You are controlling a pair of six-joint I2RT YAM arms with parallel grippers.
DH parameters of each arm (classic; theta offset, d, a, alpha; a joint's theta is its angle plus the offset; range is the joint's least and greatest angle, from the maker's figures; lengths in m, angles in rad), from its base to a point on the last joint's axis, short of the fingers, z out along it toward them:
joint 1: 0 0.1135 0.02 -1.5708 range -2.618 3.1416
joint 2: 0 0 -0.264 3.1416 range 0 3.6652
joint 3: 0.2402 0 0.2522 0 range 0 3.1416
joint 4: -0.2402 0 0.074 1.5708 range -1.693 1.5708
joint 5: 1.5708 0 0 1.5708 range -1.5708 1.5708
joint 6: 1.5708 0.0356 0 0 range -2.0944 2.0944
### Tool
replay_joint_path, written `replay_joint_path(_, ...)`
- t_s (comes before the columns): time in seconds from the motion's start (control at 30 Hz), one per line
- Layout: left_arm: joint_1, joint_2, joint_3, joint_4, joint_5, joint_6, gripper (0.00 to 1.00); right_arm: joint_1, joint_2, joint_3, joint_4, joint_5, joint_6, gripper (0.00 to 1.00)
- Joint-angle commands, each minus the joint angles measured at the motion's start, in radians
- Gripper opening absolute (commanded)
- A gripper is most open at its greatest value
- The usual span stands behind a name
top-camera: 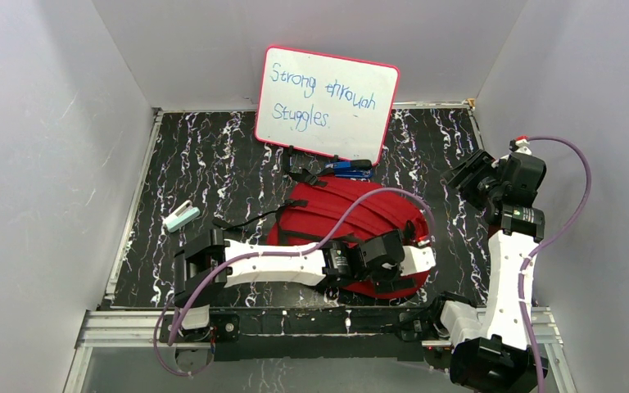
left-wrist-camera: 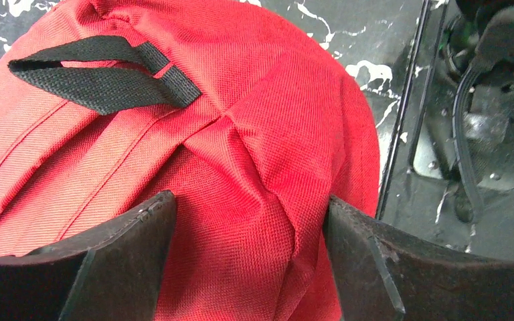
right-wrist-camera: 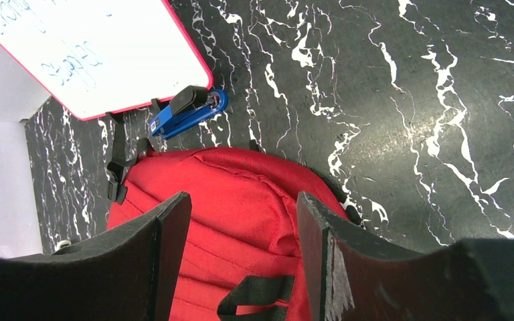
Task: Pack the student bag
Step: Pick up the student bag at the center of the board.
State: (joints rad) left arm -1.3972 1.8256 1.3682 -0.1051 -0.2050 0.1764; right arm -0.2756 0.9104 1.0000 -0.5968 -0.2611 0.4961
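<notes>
Two hands open, left hand (left-wrist-camera: 249,207) over red student bag (top-camera: 352,213), right hand (right-wrist-camera: 242,204) aloft, black marbled table (top-camera: 213,164), grey walls (top-camera: 49,123).

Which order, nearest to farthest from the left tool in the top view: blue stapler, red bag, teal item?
1. student bag: right under the left tool, which is over the bag's right end.
2. blue stapler: beyond the bag, at the foot of the whiteboard.
3. teal item: far left, well apart from the bag.
</notes>
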Motion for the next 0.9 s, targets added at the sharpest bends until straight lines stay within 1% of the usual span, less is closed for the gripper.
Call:
replay_joint_path(0.0,-0.012,-0.012,-0.048,0.006,-0.038,0.118,0.74,-0.008,-0.016,-0.004,0.031,-0.017,-0.009,0.67)
replay_joint_path(0.13,-0.014,-0.047,-0.142,0.115,-0.012,0.169,0.60,-0.008,-0.016,-0.004,0.032,-0.023,-0.010,0.67)
replay_joint_path(0.2,-0.014,-0.052,-0.160,0.150,-0.004,0.189,0.50,-0.008,-0.017,-0.003,0.032,-0.021,-0.011,0.67)
replay_joint_path(0.27,-0.014,-0.050,-0.159,0.156,0.001,0.202,0.36,-0.008,-0.019,-0.003,0.031,-0.022,-0.013,0.67)
replay_joint_path(0.3,-0.014,-0.049,-0.152,0.156,0.000,0.207,0.26,-0.008,-0.021,-0.003,0.029,-0.021,-0.013,0.67)
replay_joint_path(0.4,-0.014,-0.062,-0.134,0.156,-0.027,0.225,0.01,-0.008,-0.028,-0.002,0.025,-0.018,-0.013,0.67)
replay_joint_path(0.5,-0.014,-0.094,-0.117,0.160,-0.096,0.230,0.00,-0.008,-0.039,0.000,0.025,-0.019,-0.009,0.67)
replay_joint_path(0.63,-0.006,-0.182,-0.129,0.242,-0.300,0.222,0.00,-0.008,-0.061,0.015,0.028,-0.068,0.003,0.67)
replay_joint_path(0.67,0.004,-0.211,-0.128,0.248,-0.318,0.212,0.00,-0.007,-0.071,0.019,0.031,-0.078,0.011,0.67)
replay_joint_path(0.77,0.069,-0.297,-0.084,0.192,-0.289,0.120,0.00,-0.008,-0.098,0.016,0.041,-0.114,0.032,0.67)
replay_joint_path(0.87,0.193,-0.363,-0.004,0.098,-0.163,-0.019,0.00,-0.008,-0.111,0.004,0.044,-0.127,0.042,0.67)
